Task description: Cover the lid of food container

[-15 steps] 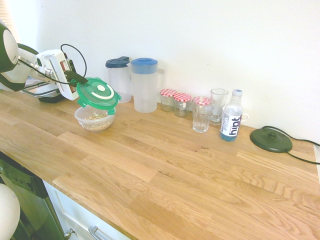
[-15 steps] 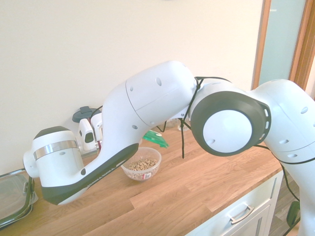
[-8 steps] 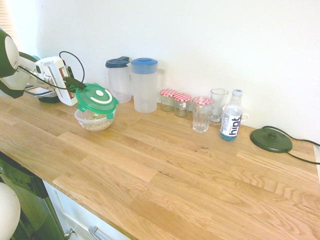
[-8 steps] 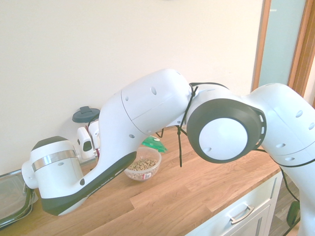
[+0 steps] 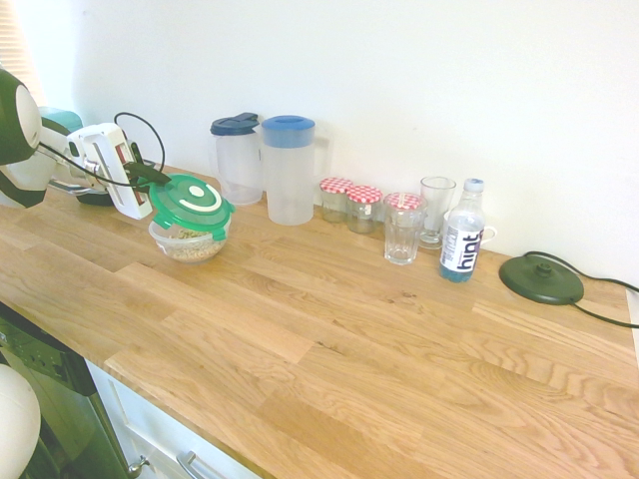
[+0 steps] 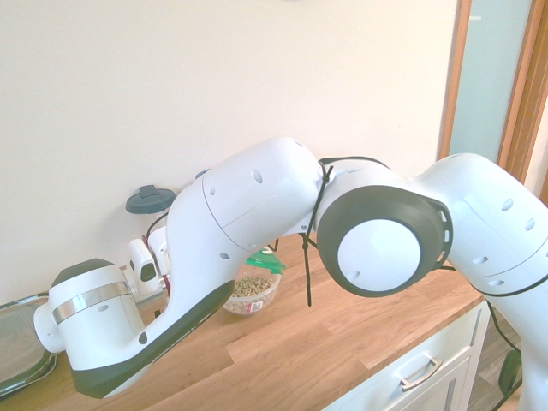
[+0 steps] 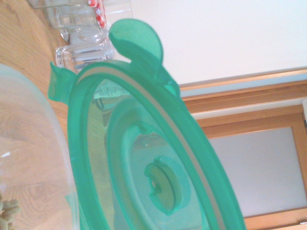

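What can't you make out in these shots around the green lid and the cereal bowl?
- Fingers on the lid: too small and dark in the first exterior view, hidden by the arm in the second.
- Whether the lid touches the bowl's rim: not resolvable in any view.
- Bowl in the wrist view: blurred, cut by the edge.

One word can be read: "hint", in dark letters running up the white label of the small water bottle (image 5: 462,242); the bottle stands on the wooden counter (image 5: 329,329) at about three o'clock from the ribbed drinking glass (image 5: 403,229); smaller print on that label is too fine to make out; the lid (image 5: 193,200) bears only white ring marks, no letters; the wrist view shows no print.
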Tool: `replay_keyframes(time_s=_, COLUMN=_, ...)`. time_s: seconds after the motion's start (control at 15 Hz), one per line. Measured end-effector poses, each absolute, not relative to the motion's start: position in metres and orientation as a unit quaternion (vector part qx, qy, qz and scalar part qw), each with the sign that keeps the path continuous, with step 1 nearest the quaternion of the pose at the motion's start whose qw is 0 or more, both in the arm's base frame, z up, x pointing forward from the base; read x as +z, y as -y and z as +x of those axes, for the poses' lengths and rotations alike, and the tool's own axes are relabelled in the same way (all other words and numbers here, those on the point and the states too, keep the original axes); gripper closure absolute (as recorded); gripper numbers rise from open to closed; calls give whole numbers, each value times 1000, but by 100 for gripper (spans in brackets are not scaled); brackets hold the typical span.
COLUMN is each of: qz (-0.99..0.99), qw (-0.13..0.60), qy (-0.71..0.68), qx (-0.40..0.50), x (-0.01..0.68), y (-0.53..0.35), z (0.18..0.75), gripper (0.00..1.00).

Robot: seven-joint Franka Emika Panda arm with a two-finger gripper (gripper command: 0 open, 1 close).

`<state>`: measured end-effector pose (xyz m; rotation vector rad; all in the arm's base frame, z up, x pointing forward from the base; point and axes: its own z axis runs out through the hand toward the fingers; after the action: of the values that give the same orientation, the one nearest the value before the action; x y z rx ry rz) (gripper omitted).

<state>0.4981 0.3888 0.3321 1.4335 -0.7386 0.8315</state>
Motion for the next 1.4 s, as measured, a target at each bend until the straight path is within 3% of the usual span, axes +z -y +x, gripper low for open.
replay_keyframes(time_s=0.07, qz=622, qw=617, qy=320, qx=361, x=331, y=-389, z=498, gripper=0)
replay_keyframes(time_s=1.4, qz=682, qw=581, qy=294, qx=333, x=331, y=-427, z=463, gripper=0)
